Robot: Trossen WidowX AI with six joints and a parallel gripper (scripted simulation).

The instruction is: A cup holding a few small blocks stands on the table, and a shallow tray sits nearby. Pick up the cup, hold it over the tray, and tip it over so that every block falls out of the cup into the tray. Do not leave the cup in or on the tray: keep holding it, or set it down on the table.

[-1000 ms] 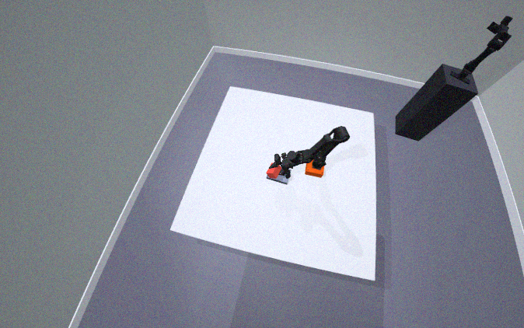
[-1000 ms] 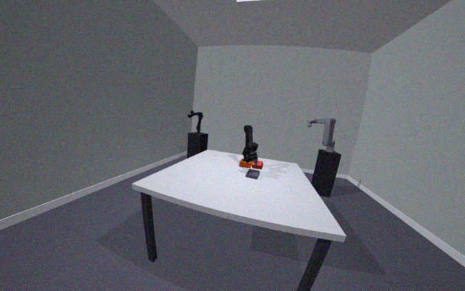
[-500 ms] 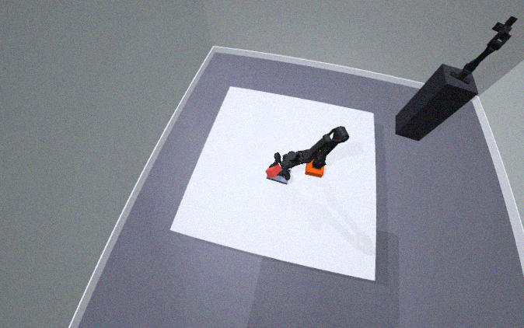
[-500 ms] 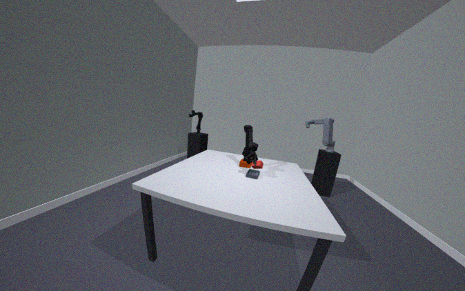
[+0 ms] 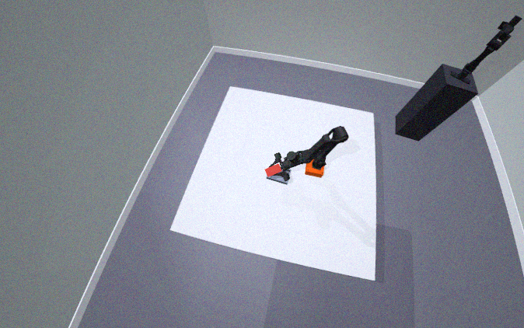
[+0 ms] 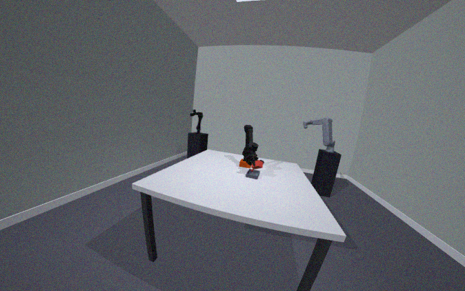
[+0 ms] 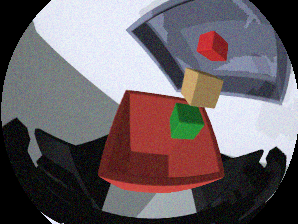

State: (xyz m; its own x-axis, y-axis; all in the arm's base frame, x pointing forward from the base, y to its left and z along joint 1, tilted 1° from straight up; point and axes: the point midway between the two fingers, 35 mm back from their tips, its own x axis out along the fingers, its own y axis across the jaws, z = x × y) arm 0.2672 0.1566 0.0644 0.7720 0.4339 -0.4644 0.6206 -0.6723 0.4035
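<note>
Your gripper is closed on the red cup, one dark finger on either side of it along the bottom of the wrist view. In that view the cup fills the lower middle of the frame. You see it as a flaring, square-sided shape with flat walls and sharp corners, its inside a darker, shaded red toward the left and a brighter red on the facing wall. The rim nearest you, low in the frame, bows gently and catches the light. From the top view you get only a plain red rectangle, just right of the middle of the frame, covering part of the tray. In the exterior view it is a small red patch right of the orange base, tipped over and above the white table.

Your tray is blue-gray and shallow, with raised sides, at the upper right of the wrist view. Three blocks show there, strung in a slanting line. The green block is lowest and overlaps the cup's red wall; the tan block sits just above it, across the cup's edge and the tray's near side; the red block appears against the tray's floor. You can't tell from this angle whether the red one touches the tray. All three look like plain cubes, each turned differently, with a lighter and a darker face.
</note>
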